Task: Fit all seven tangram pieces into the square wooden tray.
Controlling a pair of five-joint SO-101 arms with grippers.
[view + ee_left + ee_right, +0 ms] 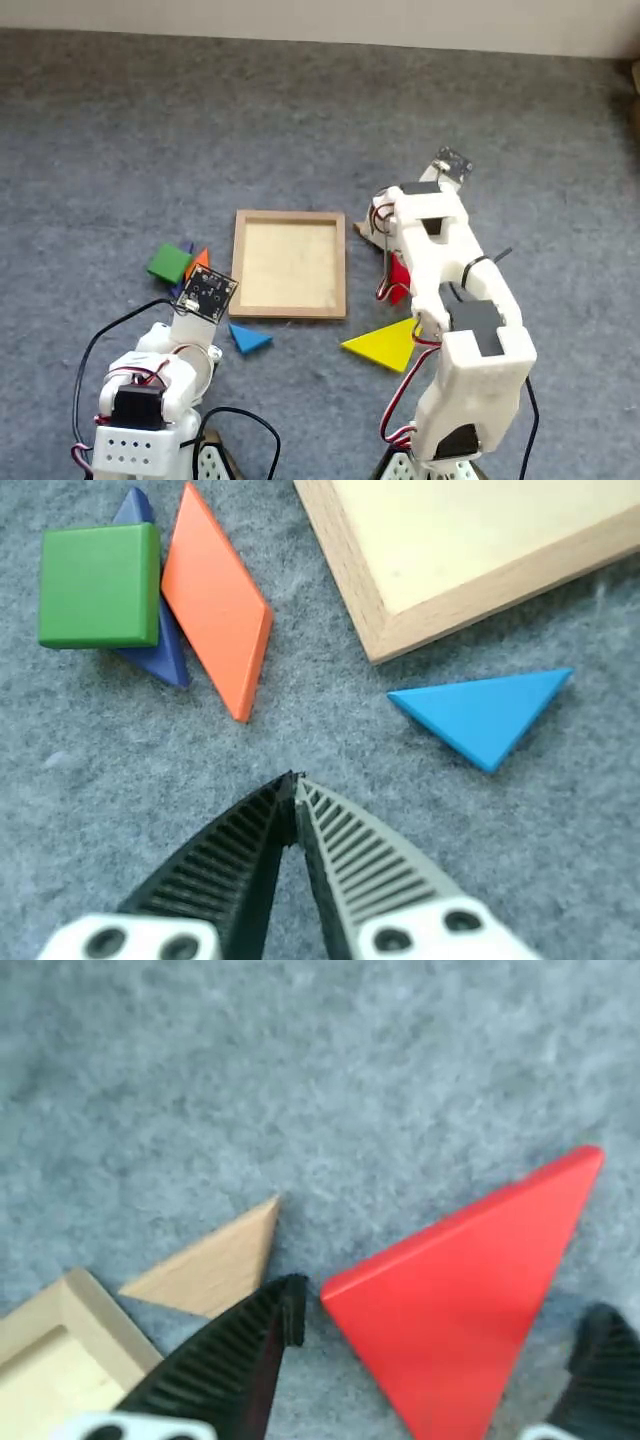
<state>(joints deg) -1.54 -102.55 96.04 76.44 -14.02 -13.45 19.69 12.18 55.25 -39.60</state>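
Red is the colour that counts here: the red triangle (480,1270) lies flat on the grey surface (300,1060), straddled by the right claw (445,1325). That claw is spread wide, with one jaw just off the triangle's nearest corner and the other beyond its far edge. The piece spans most of the gap, so I judge that a straight close should catch it across its width.

The tray (340,265) sits just outside the jaw nearest that corner. A pale wooden triangle (215,1265) lies ahead of that jaw's tip, close to the tray's corner. The tray holds nothing, and all seven pieces are out on the surface.

The left claw (297,785) is pinched together and holds nothing. Ahead of its tips and to one side is the blue triangle (480,715), near a tray corner. On the other side are the orange parallelogram (215,600) and the green square (98,585), which rests on a dark blue triangle (165,655). The yellow triangle (385,343) lies back beside the right arm.

The right arm is plainly the nearer one for the red piece.
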